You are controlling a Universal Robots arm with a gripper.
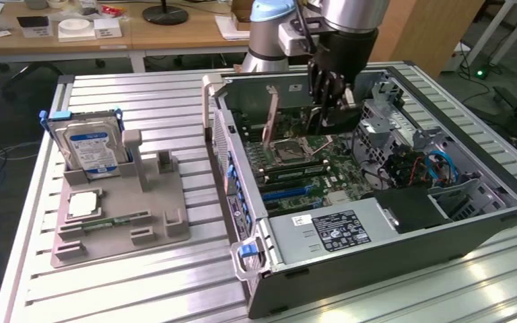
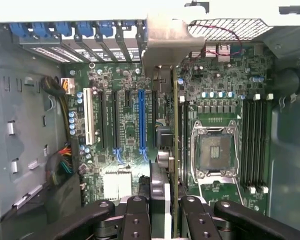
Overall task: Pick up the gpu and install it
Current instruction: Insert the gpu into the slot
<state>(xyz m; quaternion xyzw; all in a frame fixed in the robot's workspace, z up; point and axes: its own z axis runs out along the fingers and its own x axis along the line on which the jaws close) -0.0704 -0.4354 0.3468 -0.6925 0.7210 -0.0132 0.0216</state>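
My gripper (image 1: 330, 111) hangs inside the open computer case (image 1: 474, 222), above the motherboard (image 1: 330, 168). It is shut on the gpu (image 1: 338, 122), a thin dark card held upright on its edge. In the wrist view the gpu (image 2: 175, 150) runs edge-on as a narrow line between the black fingers (image 2: 136, 220). Its silvery metal bracket (image 2: 162, 45) points to the case's rear wall with the blue latches. The card stands over the board between the blue expansion slot (image 2: 141, 120) and the processor socket (image 2: 217, 152). Whether its lower edge touches a slot I cannot tell.
Left of the case, a grey holder (image 1: 124, 215) carries a blue-labelled hard drive (image 1: 92, 148) and a narrow green memory stick (image 1: 115, 221). Inside the case are the power supply (image 1: 330, 232), a drive cage with blue and orange cables (image 1: 438, 168), and memory slots (image 2: 255, 145).
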